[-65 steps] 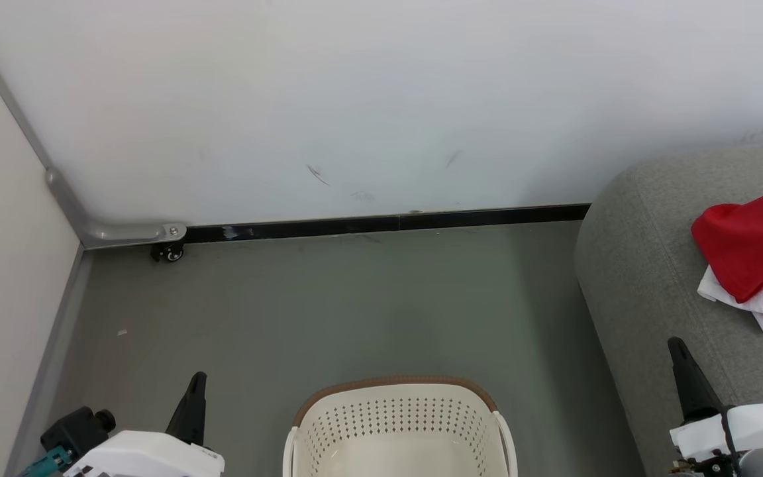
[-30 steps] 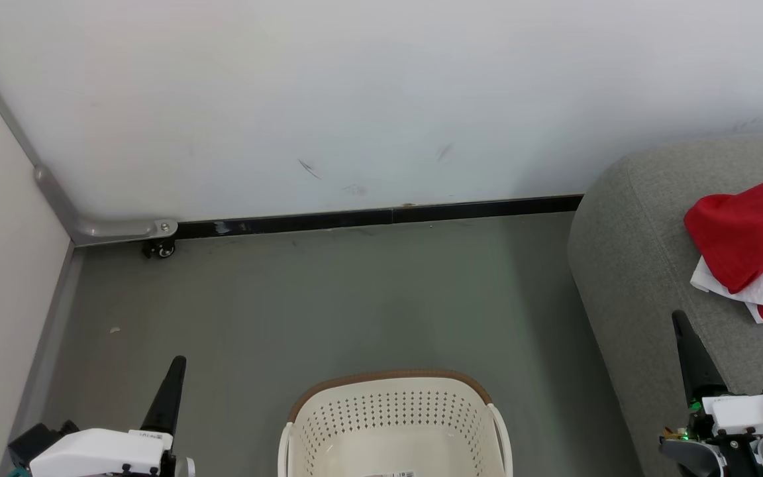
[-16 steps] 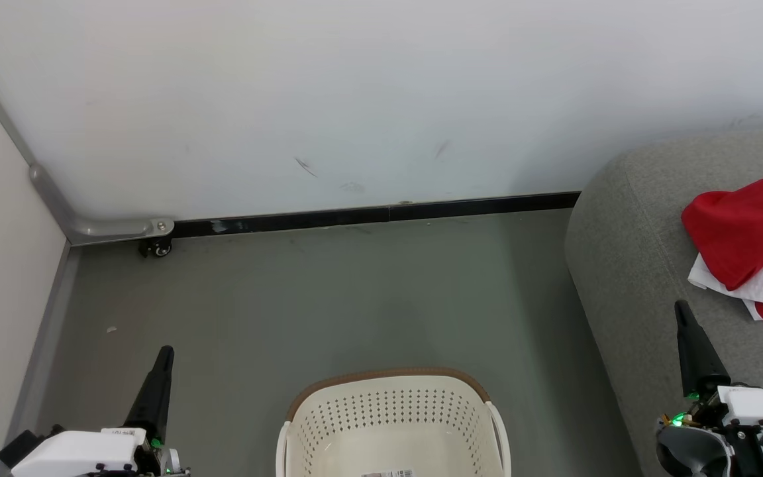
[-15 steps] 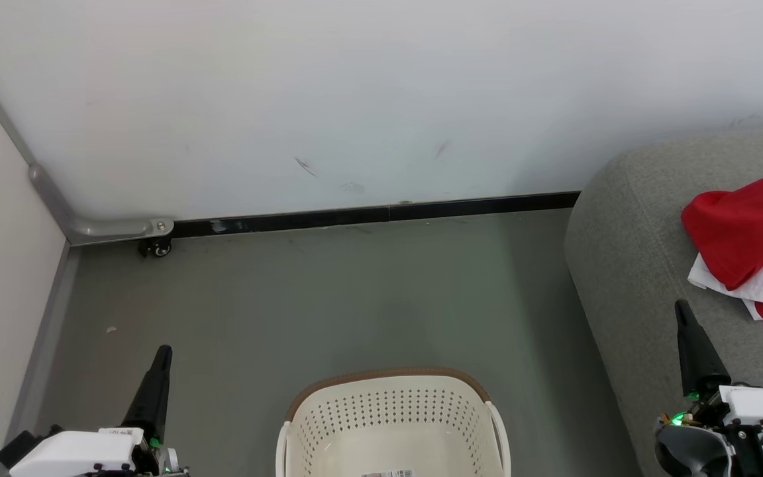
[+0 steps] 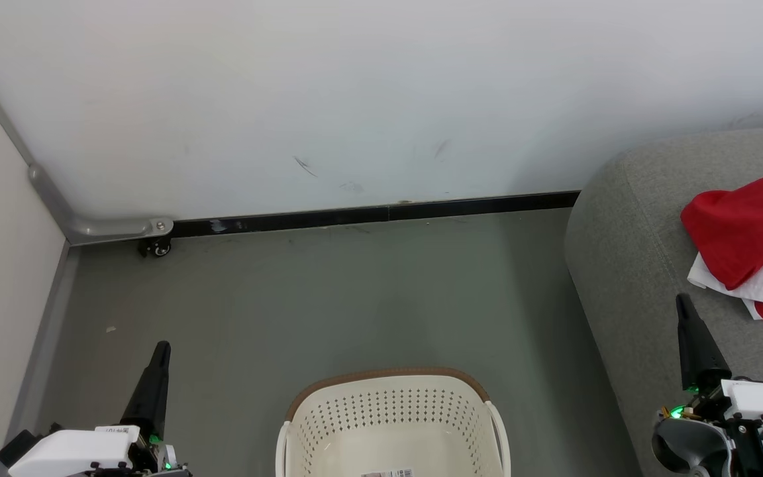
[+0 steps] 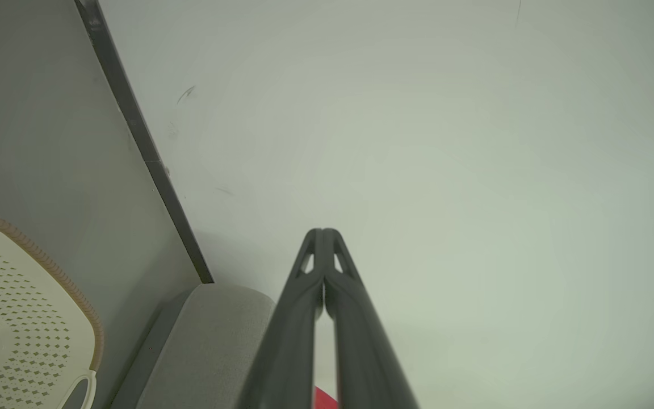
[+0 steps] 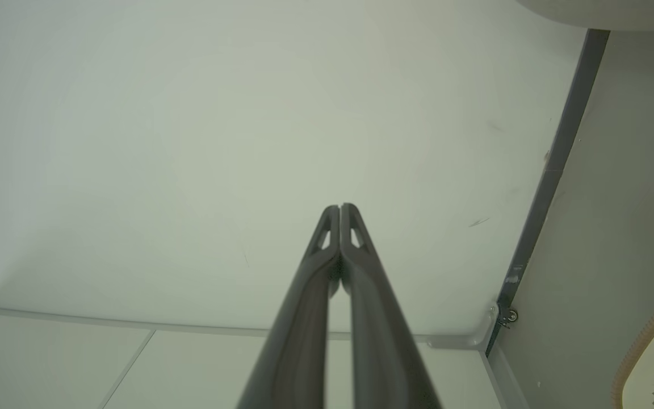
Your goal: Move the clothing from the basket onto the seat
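Red clothing (image 5: 749, 232) with white trim lies bunched on the grey seat (image 5: 640, 265) at the right edge of the head view. The cream basket (image 5: 391, 424) with a brown rim stands on the floor at bottom centre; the part of its inside that I see holds no garment. My left gripper (image 5: 163, 346) is shut at lower left, beside the basket, tips together in the left wrist view (image 6: 323, 232). My right gripper (image 5: 682, 299) is shut over the seat's front part, below the clothing, tips touching in the right wrist view (image 7: 339, 207). Neither holds anything.
A white wall (image 5: 355, 99) with a black baseboard (image 5: 381, 213) closes the far side. A panel on a small caster (image 5: 156, 248) forms the left corner. Grey floor (image 5: 328, 298) lies between wall, basket and seat.
The head camera has shifted slightly, so the scene sits a little higher and further left than at first. Both arms have risen higher in the picture, grippers still shut; clothing and basket stay put.
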Tool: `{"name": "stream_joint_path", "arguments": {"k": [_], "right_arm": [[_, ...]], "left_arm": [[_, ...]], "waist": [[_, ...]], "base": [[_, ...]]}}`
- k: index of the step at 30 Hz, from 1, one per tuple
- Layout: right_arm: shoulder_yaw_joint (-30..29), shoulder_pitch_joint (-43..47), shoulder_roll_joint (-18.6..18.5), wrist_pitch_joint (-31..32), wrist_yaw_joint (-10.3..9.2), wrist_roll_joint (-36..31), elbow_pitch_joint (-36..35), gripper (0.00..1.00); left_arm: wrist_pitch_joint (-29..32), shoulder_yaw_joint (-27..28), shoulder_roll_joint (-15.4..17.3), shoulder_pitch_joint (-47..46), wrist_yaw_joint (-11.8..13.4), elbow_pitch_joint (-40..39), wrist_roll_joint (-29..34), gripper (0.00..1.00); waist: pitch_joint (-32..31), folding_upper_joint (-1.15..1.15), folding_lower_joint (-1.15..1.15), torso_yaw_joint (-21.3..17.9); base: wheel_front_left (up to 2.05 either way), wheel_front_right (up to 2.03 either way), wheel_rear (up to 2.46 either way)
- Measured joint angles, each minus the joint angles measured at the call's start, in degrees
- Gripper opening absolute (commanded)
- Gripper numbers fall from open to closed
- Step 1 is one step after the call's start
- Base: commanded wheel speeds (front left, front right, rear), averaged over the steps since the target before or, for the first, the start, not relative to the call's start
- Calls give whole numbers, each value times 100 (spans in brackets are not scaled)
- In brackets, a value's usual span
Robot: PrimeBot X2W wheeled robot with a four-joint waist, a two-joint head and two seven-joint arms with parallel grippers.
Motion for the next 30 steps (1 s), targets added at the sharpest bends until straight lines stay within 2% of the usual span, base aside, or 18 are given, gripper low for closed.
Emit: {"name": "stream_joint_path", "arguments": {"k": [30], "right_arm": [[46,3,-2,-62,0,4,-30,0]], "left_arm": [[1,2,0,-7,0,-16,0,0]], "waist": [[3,0,-1,1]], "base": [[0,0,0]]}}
